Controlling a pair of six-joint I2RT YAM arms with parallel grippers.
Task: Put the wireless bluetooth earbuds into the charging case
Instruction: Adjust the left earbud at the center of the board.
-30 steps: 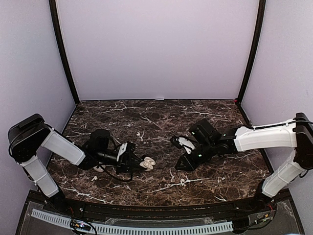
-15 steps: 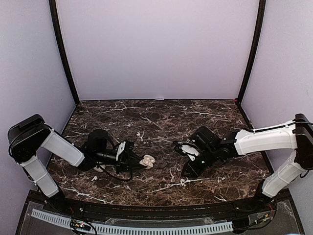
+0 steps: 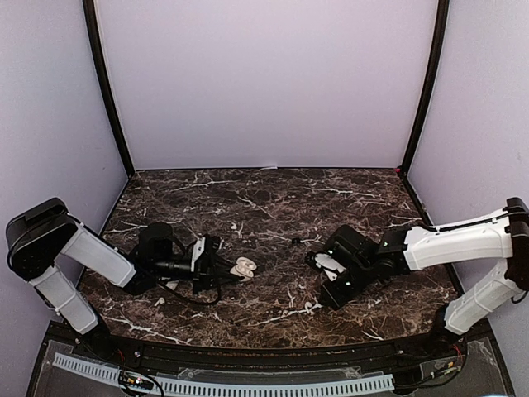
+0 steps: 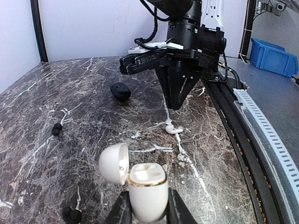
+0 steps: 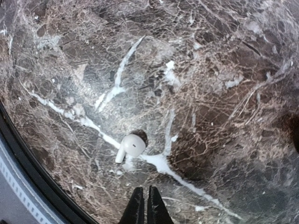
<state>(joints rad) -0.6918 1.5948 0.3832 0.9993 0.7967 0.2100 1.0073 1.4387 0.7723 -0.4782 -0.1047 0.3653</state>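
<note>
The left gripper pinches the white case by its lower body at the bottom centre of the left wrist view. The case stands upright, with its lid swung open to the left. From above, it lies left of centre on the marble table.

The right gripper has its fingers slightly apart with nothing between them. They sit at the bottom centre of its own view and point down at the marble. Just above them in that frame a white earbud lies on its side, apart from the tips. The left wrist view shows this gripper tip-down directly behind the same earbud, which lies between it and the held case.

In the left wrist view:
- A black case rests on the table, up and left of centre.
- One black earbud lies at the left edge.
- A second black bud lies at the lower left, beside the left fingers.

From above, a far white bud lies beyond the held case, toward the middle of the table. A near white bud lies at the lower left by the left arm.
</note>
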